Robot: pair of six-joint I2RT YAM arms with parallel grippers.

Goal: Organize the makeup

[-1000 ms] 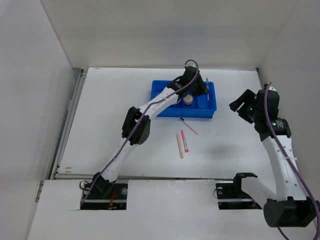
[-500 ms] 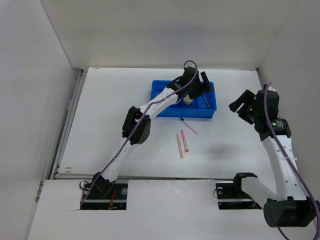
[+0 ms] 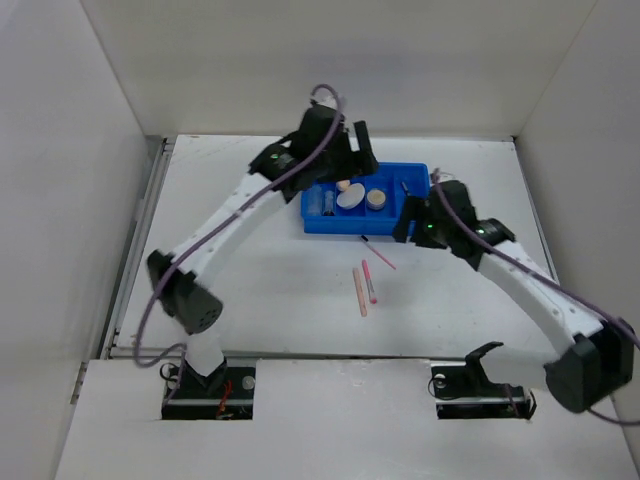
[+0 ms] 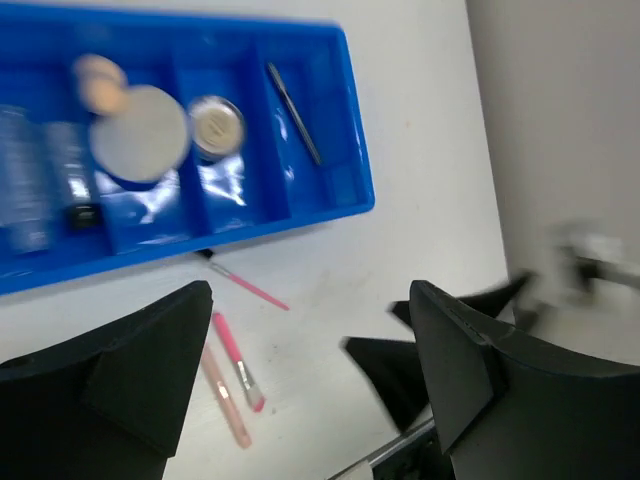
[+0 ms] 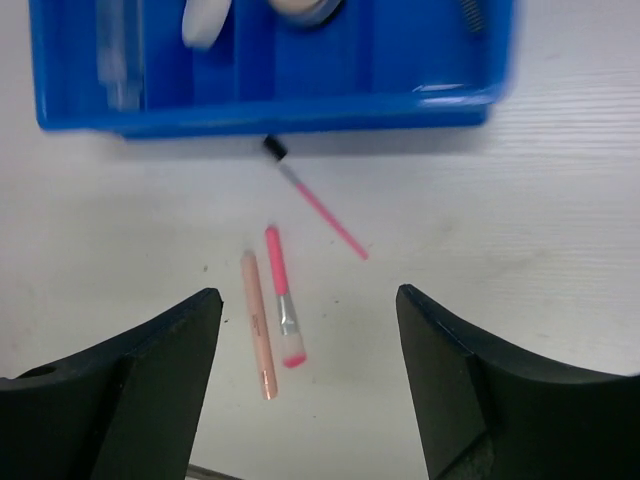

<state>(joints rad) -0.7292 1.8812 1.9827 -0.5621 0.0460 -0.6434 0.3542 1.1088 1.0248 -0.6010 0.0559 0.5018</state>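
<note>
Top external view: L gripper (image 3: 362,158), jaws wide and empty, is held over blue tray (image 3: 340,225), where puff (image 3: 351,198) & compact (image 3: 376,200) are already sorted. Peach pencil (image 3: 360,292) & pink brush (image 3: 369,281) are seen loose in front. R gripper (image 3: 408,222), open and empty, is poised nearby; descent onto one is prob. needed next.

The top camera looks down from high above the near edge of the table (image 3: 300,300), far enough off to take in all of it. The left wrist camera hangs over the tray (image 4: 357,170), looking down from mid height. The right wrist camera sits lower, angled down at the tray's near wall and the brush (image 5: 283,310). All three views share tray and brush.
</note>
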